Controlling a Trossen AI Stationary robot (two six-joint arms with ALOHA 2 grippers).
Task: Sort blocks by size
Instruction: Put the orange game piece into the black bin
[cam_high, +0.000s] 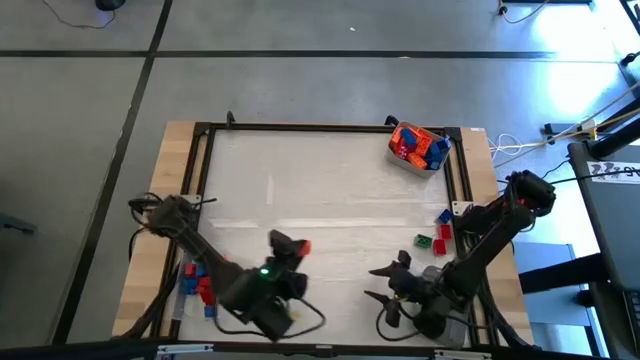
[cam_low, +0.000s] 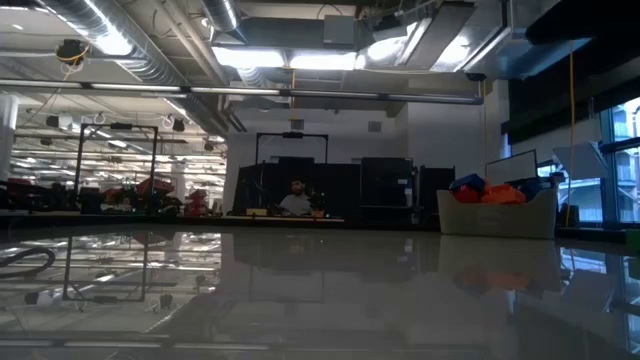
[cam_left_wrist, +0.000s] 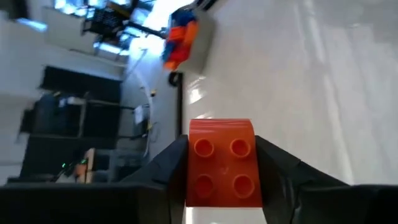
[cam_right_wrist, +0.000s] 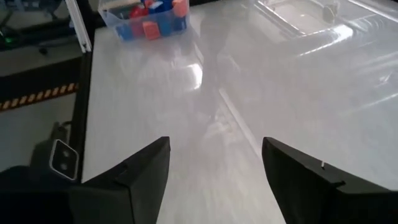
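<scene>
While the red block (cam_left_wrist: 224, 163) sits pinched between the left gripper (cam_high: 292, 247) fingers, studs facing the wrist cam, it hangs over the near-left part of the counter (cam_high: 330, 190), not yet set down. Its long axis runs along the fingers, w/ the jaws pressing its two long sides. Nearest pile for it, by my read, is the cluster of red & blue blocks (cam_high: 197, 283) at the counter's left edge, just beside and behind that arm, so the left arm is the closer one by far. Right gripper (cam_high: 392, 285) hovers over the near-right area, jaws wide, holding nothing. A few loose blocks (cam_high: 437, 238), blue, green, red, lie just beyond it toward the right edge. Far-right corner holds a clear tub (cam_high: 418, 148) full of orange/blue/red blocks, well apart from both arms. Next move prob. turns on swinging the red block rightward toward the right gripper.
</scene>
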